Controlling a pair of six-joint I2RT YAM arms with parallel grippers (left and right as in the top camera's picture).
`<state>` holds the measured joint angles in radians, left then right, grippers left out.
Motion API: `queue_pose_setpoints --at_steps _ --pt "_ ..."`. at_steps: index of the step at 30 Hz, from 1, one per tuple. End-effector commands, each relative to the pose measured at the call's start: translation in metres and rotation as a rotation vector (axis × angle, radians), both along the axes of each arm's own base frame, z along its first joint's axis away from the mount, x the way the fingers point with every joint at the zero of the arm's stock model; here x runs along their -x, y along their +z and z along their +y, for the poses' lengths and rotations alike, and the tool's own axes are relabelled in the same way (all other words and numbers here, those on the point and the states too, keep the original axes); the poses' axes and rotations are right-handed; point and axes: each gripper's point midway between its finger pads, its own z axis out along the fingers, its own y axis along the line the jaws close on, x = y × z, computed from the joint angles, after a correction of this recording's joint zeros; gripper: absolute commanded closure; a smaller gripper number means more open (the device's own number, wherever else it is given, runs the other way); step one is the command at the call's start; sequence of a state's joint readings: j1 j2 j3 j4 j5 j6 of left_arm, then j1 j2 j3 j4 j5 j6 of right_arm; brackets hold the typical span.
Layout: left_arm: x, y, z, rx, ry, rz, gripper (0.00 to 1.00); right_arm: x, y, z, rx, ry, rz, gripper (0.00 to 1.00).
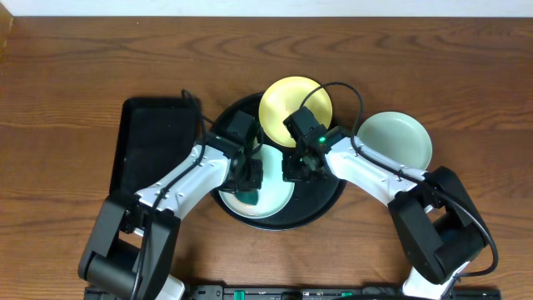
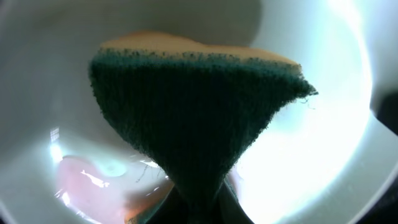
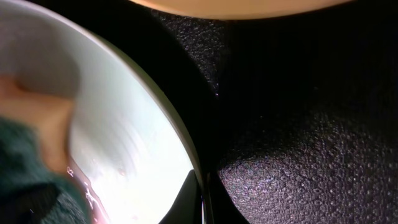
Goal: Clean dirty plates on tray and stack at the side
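**Q:** Overhead view: what are the item counts?
**A:** Three plates: one yellow plate (image 1: 291,100) and two turquoise. Two trays on the bench (image 1: 83,58): one round tray (image 1: 325,196) at centre and one rectangular tray (image 1: 154,146) to its left. One sponge (image 1: 251,198).

**Q:** Where are the plates?
**A:** The yellow plate overlaps the far rim of the round tray. The near turquoise plate (image 1: 279,196) lies inside the round tray, on its near side. The right turquoise plate (image 1: 398,140) sits on the bench just right of the round tray.

**Q:** Where are the end effectors?
**A:** The left end effector (image 1: 250,177) is over the near turquoise plate with the sponge under it. The right end effector (image 1: 297,169) is at that plate's right edge.

**Q:** Left wrist view?
**A:** The left end effector (image 2: 199,208) is clenched on the sponge (image 2: 193,112), whose green face is toward the camera. The near turquoise plate (image 2: 323,143) is beneath it, with reddish marks (image 2: 87,180) at lower left.

**Q:** Right wrist view?
**A:** The right end effector (image 3: 202,211) grasps the rim of the near turquoise plate (image 3: 124,137). One dark finger (image 3: 185,202) lies on the rim's inner side. The textured floor of the round tray (image 3: 298,124) is at right, the edge of the yellow plate (image 3: 236,6) is at top, and the sponge (image 3: 25,180) is at lower left.
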<state>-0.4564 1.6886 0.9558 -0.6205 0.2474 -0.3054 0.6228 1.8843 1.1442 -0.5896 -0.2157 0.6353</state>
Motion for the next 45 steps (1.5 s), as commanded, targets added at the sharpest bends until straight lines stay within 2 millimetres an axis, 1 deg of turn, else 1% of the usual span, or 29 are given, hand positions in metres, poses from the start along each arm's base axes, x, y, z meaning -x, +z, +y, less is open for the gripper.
queue_pose_setpoints --at_steps 1,5,7,10,11,12,13,14,16,19,22,24,27,29,31,33,35,37,39,41,45 --pt "0.016 -0.002 -0.020 0.098 -0.134 0.031 0.92 -0.005 -0.002 0.001 -0.005 -0.003 0.002 0.99" --pt "0.005 -0.002 -0.015 0.081 -0.119 -0.006 0.92 -0.005 -0.002 0.001 -0.005 -0.003 0.003 0.99" --pt "-0.004 -0.006 0.003 -0.004 0.001 -0.017 0.93 -0.005 -0.002 0.000 -0.005 -0.005 0.003 0.99" --pt "-0.008 -0.010 0.045 -0.193 0.287 -0.014 0.92 -0.006 -0.002 0.000 -0.009 -0.008 0.005 0.99" --pt "-0.007 -0.010 0.054 -0.231 0.348 -0.010 0.93 -0.006 -0.002 0.000 -0.011 -0.007 0.007 0.99" --pt "-0.005 -0.010 0.059 -0.251 0.378 -0.005 0.93 -0.005 -0.002 0.000 -0.011 -0.007 0.007 0.99" --pt "-0.005 -0.010 0.060 -0.251 0.388 0.000 0.92 -0.005 -0.002 0.000 -0.011 -0.007 0.007 0.99" --pt "-0.003 -0.010 0.059 -0.243 0.390 0.009 0.93 -0.005 -0.002 0.000 -0.011 -0.007 0.007 0.99" --pt "0.001 -0.010 0.048 -0.188 0.363 0.044 0.93 -0.005 -0.002 0.000 -0.011 -0.007 0.007 0.99" --pt "0.006 -0.007 0.018 -0.031 0.171 0.073 0.93 -0.006 -0.002 0.000 -0.011 -0.008 0.007 0.99" --pt "0.012 0.004 -0.017 0.172 -0.033 0.081 0.93 -0.005 -0.002 0.000 -0.011 -0.008 0.008 0.99" --pt "0.014 0.011 -0.032 0.267 -0.104 0.079 0.93 -0.005 -0.001 0.001 -0.017 -0.006 0.010 0.99" --pt "0.010 0.014 -0.036 0.293 -0.111 0.058 0.93 -0.005 -0.001 0.001 -0.017 -0.006 0.010 0.99" --pt "0.005 0.013 -0.035 0.280 -0.100 0.038 0.93 -0.005 -0.002 0.001 -0.017 -0.006 0.011 0.99" --pt "0.000 0.009 -0.029 0.234 -0.053 0.028 0.93 -0.005 -0.002 0.001 -0.016 -0.006 0.011 0.99" --pt "-0.005 0.003 -0.014 0.144 0.032 0.021 0.92 -0.005 -0.002 0.001 -0.016 -0.006 0.011 0.99" --pt "-0.008 -0.005 0.009 0.016 0.152 0.021 0.93 -0.005 -0.001 0.001 -0.017 -0.006 0.011 0.99" --pt "-0.007 -0.009 0.037 -0.130 0.280 0.011 0.93 -0.005 -0.002 0.001 -0.016 -0.006 0.011 0.99" --pt "-0.006 -0.010 0.055 -0.225 0.373 0.000 0.93 -0.005 -0.001 0.001 -0.017 -0.005 0.010 0.99" --pt "-0.005 -0.010 0.058 -0.238 0.405 0.004 0.92 -0.005 -0.002 0.001 -0.016 -0.005 0.011 0.99" --pt "-0.002 -0.010 0.060 -0.247 0.409 0.017 0.93 -0.005 -0.001 0.000 -0.016 -0.003 0.009 0.99"
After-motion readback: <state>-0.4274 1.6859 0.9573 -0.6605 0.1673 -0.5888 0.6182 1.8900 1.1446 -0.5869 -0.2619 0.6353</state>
